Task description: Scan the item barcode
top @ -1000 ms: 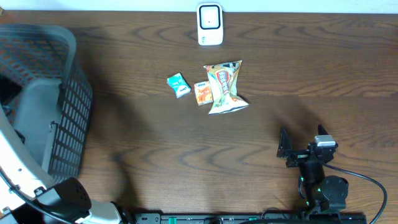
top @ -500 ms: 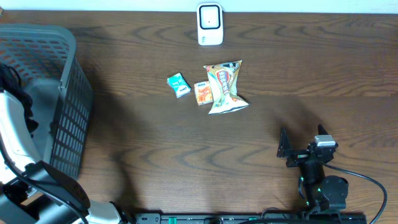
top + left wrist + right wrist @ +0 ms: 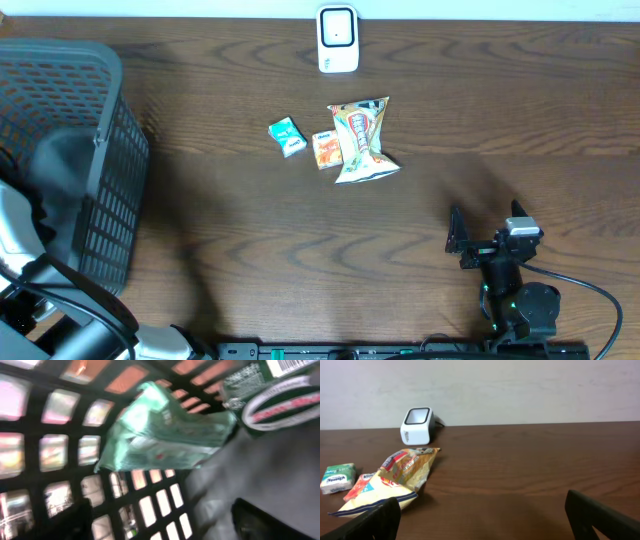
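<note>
Left tool [image 3: 165, 517] spread inside basket [image 3: 115, 180], facing green packet [image 3: 165, 435] against mesh wall. Right tool [image 3: 487, 235] spread, idle over bench [image 3: 250, 250]. Centre packet between fingers, pinch flat body, leave barcode face clear for scanner [image 3: 338, 38].

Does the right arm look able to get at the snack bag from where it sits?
Probably yes: the right pincer stands open, and only bare table lies between it and the snack bag.

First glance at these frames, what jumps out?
The bright snack bag mid-table, a teal packet and an orange packet at its left, with the white scanner at the far edge. The dark mesh basket fills the left side; the left wrist view shows a green pouch inside it.
</note>
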{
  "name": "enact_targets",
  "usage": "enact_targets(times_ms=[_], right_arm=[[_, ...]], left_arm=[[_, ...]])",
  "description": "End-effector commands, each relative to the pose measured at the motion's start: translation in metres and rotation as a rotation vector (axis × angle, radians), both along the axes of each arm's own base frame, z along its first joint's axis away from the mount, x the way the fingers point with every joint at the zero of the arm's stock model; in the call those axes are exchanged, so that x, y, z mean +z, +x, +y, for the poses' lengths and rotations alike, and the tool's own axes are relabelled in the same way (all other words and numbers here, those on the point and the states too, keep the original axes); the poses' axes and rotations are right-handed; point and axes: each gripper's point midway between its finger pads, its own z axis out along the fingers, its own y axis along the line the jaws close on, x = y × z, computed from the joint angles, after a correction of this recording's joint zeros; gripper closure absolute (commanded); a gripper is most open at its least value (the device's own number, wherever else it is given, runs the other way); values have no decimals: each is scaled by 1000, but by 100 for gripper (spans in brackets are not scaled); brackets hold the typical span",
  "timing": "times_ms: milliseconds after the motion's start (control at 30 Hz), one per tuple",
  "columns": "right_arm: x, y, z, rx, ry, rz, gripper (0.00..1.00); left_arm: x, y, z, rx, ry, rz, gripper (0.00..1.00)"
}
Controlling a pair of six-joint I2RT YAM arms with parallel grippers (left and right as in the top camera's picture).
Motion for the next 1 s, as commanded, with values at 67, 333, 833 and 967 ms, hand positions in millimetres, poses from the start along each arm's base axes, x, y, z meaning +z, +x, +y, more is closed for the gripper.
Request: enact_targets(times_ms=[67, 333, 833, 967], right_arm=[[-1, 0, -1, -6, 13, 5, 1], [-1, 0, -1, -6, 13, 5, 1], [-1, 0, -1, -6, 13, 5, 1], [-1, 0, -1, -6, 13, 5, 1]], left_arm=[[-13, 13, -1, -148, -133, -56, 17], [-9, 15, 12, -219, -106, -24, 33], [12, 2, 32, -173, 33, 89, 31], [13, 4, 36, -167, 50, 72, 31]])
